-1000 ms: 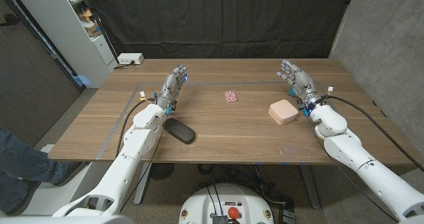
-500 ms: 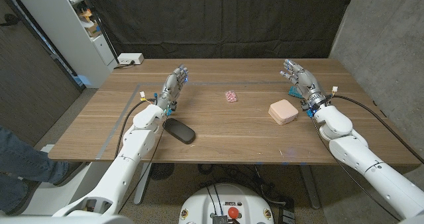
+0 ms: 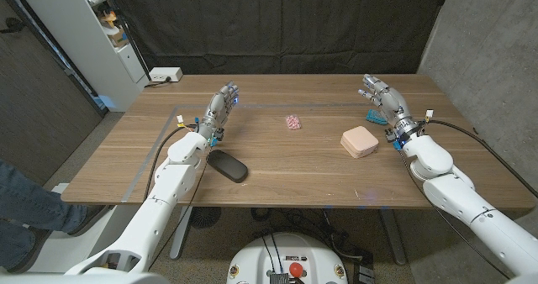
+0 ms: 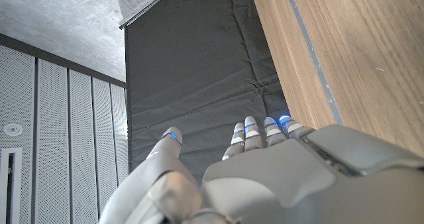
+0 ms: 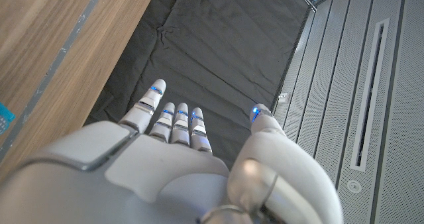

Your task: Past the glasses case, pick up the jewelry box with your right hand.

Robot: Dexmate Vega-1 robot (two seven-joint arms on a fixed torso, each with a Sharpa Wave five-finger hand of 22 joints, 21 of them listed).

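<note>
A pale pink square jewelry box (image 3: 359, 141) lies on the wooden table (image 3: 286, 162) right of centre. A black oval glasses case (image 3: 228, 165) lies near the front, left of centre. My right hand (image 3: 382, 102) is open with fingers spread, raised just beyond and to the right of the jewelry box, apart from it; the right wrist view shows the same hand (image 5: 179, 158) empty against the dark curtain. My left hand (image 3: 219, 109) is open with fingers extended, just behind the glasses case and not touching it; in the left wrist view this hand (image 4: 265, 171) holds nothing.
A small pink patterned object (image 3: 292, 122) sits mid-table between the hands. A white power strip (image 3: 165, 75) lies at the far left corner. Tape lines (image 3: 160, 145) mark the table's left side. A person's leg (image 3: 25, 204) shows at the left edge.
My right hand has shifted slightly to the right and farther from the jewelry box. The left hand and the objects have stayed put.
</note>
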